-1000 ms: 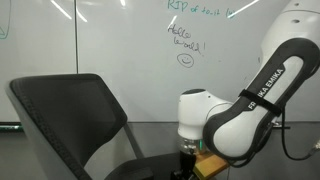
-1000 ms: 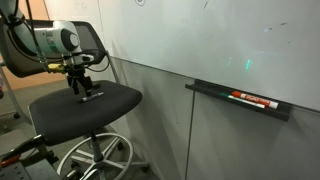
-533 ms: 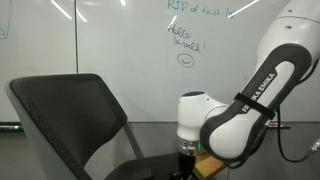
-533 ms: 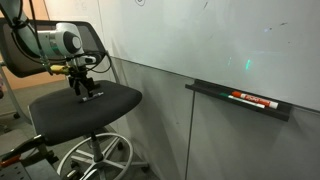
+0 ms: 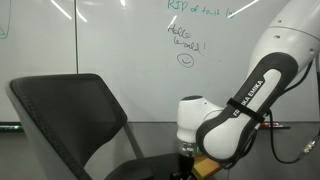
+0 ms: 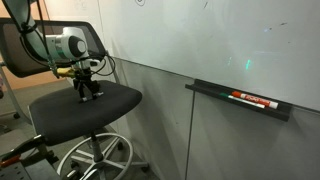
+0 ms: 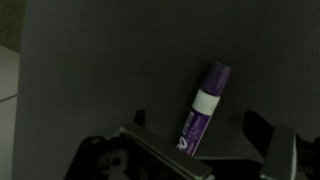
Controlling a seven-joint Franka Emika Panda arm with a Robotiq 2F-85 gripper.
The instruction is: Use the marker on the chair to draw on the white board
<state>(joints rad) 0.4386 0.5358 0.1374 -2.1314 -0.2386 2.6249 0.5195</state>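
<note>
Jaws open, straddling the lower end of the marker (image 7: pixel 205 100), which lies flat on the chair (image 6: pixel 115 98) seat (the worktop), apparently toward its backrest edge. Light, stiff, smooth, probably rolls; grip mid-barrel. The wrist view shows it best; exterior views add the white board (image 5: pixel 110 45).

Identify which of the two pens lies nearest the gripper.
The purple marker on the chair seat, between the gripper's open fingers; the red-and-white pen rests far off on the whiteboard ledge.
</note>
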